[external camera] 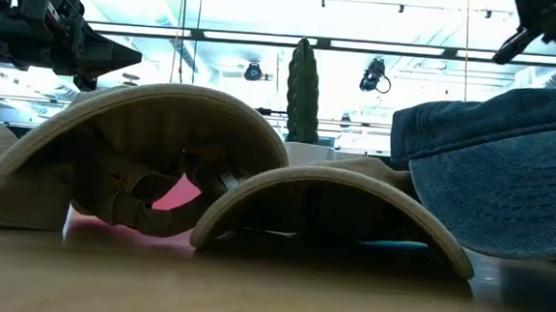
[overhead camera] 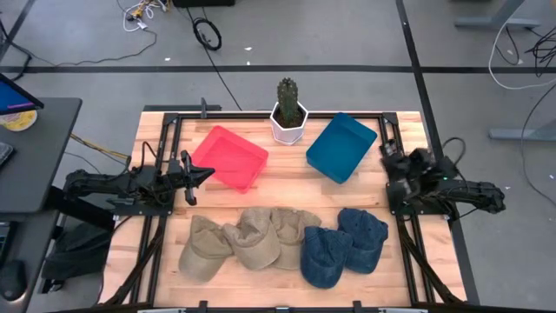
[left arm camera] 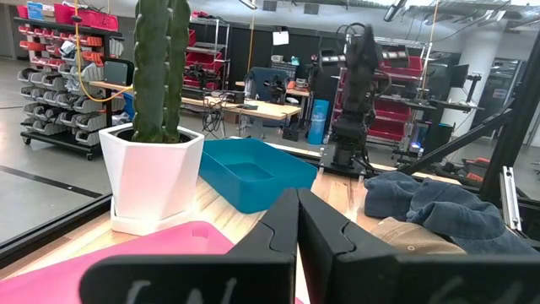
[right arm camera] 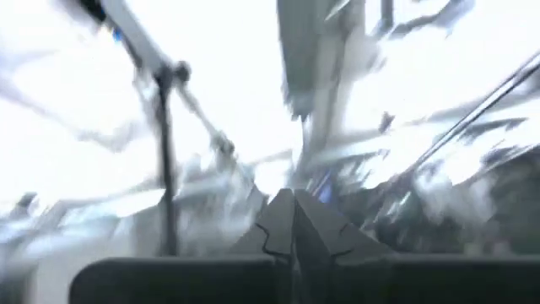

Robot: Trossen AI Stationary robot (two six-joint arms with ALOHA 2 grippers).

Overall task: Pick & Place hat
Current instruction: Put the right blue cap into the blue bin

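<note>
Your left tool (overhead camera: 207, 171) is closed on nothing, fingertips pinched to a point. Its arm lies low and level along the left side of the surface (overhead camera: 287, 187), the tool aimed right, its tip at the near-left edge of the red tray (overhead camera: 229, 157), above the surface. In the left wrist view the closed fingers (left arm camera: 295, 221) meet in a V over the pink tray edge.

Your right tool (right arm camera: 294, 203) is closed too, holding nothing. The right arm sits folded at the right edge of the surface, beside the blue tray (overhead camera: 340, 147), well apart from the hats. Its wrist view is blurred; only the closed fingers read.

Hats: five in a row along the front of the surface, none held. Three tan caps (overhead camera: 248, 237) at left and middle, overlapping, touching each other. Two denim caps (overhead camera: 345, 243) at right, overlapping, the left one touching the last tan cap. The row's long axis runs left to right. Which way each brim points you cannot tell from above; in the low view two tan brims (external camera: 333, 203) arch toward the camera.

Containers: red tray at back left, tilted, empty. Blue tray at back right, tilted, empty. White pot (overhead camera: 288, 123) between them at the back edge holds a cactus (overhead camera: 287, 96), upright.
</note>
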